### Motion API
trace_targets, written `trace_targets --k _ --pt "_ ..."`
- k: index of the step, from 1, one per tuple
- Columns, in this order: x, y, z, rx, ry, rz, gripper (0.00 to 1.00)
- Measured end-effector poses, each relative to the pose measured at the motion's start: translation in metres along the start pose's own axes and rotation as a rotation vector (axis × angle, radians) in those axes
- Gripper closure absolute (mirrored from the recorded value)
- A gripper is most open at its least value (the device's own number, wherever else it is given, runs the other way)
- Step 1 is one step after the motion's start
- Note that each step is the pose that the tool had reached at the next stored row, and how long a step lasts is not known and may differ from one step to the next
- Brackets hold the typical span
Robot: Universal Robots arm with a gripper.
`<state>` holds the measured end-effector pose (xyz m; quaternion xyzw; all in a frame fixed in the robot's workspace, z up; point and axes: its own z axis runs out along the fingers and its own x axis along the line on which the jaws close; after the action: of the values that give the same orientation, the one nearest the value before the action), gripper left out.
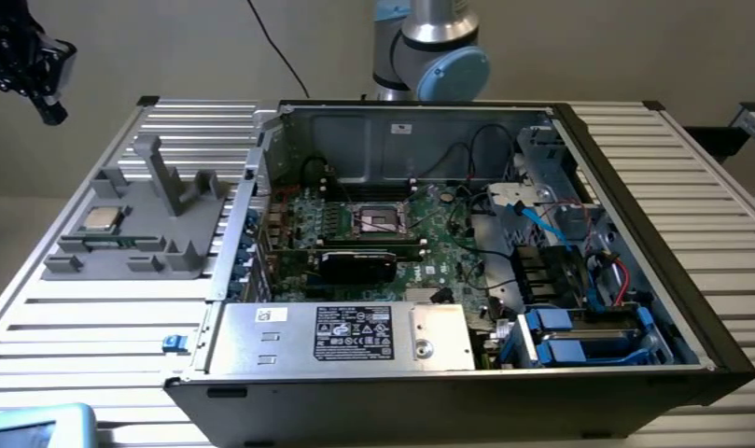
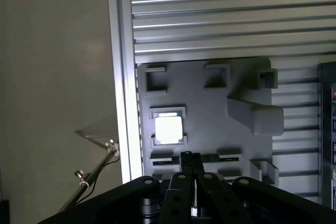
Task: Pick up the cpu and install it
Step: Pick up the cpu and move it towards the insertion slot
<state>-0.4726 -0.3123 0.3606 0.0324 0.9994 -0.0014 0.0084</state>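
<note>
Hangs upper left with gripper (image 1: 51,108) pinched together, empty, well clear of cpu (image 1: 100,219) on fixture block (image 1: 165,250); likely demands square, centred alignment.

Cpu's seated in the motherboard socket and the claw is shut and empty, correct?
No: the cpu lies on the grey fixture block beside the case, not in the socket, as the exterior view shows. The claw is shut and empty.

Silver arm (image 1: 429,23), blue cap (image 1: 458,71); black jaws
</note>
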Motion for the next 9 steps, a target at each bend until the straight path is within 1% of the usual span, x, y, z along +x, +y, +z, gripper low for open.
trace_targets --k 9 --pt "0.0022 0.0 0.0 0.0002 0.0 0.0 0.89"
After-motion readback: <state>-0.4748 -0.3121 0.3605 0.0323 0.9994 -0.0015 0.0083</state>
